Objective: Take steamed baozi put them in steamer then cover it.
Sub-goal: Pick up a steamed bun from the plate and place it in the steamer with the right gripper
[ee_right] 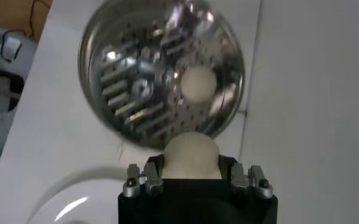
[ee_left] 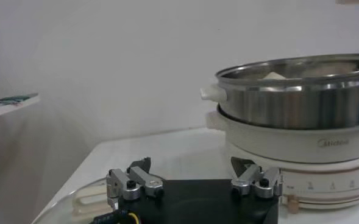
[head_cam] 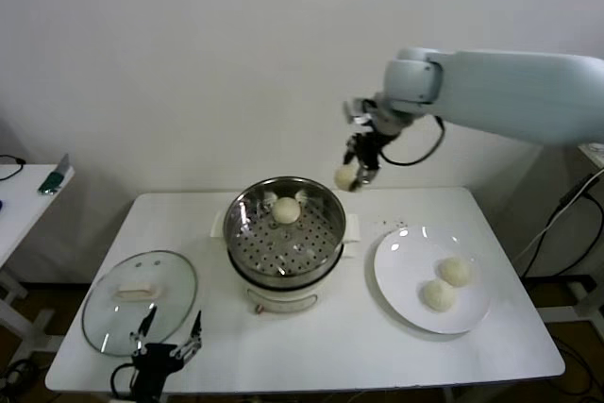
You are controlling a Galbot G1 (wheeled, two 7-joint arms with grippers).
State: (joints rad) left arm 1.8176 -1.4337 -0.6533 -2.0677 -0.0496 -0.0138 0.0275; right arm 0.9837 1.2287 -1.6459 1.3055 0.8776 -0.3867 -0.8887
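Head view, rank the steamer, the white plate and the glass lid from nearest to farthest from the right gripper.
From the right gripper, holding a baozi:
1. Steamer, just below, to its left.
2. White plate, table's right side.
3. Glass lid, front left corner.

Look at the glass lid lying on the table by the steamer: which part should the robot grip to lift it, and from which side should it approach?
Grip the cream-white bar handle at the centre of the glass lid, coming straight down from above. The lid lies flat, handle up, and its rim sits against the table, leaving no purchase there. The jaws should probably close across the bar's narrow width. The open left tool waits beside it.
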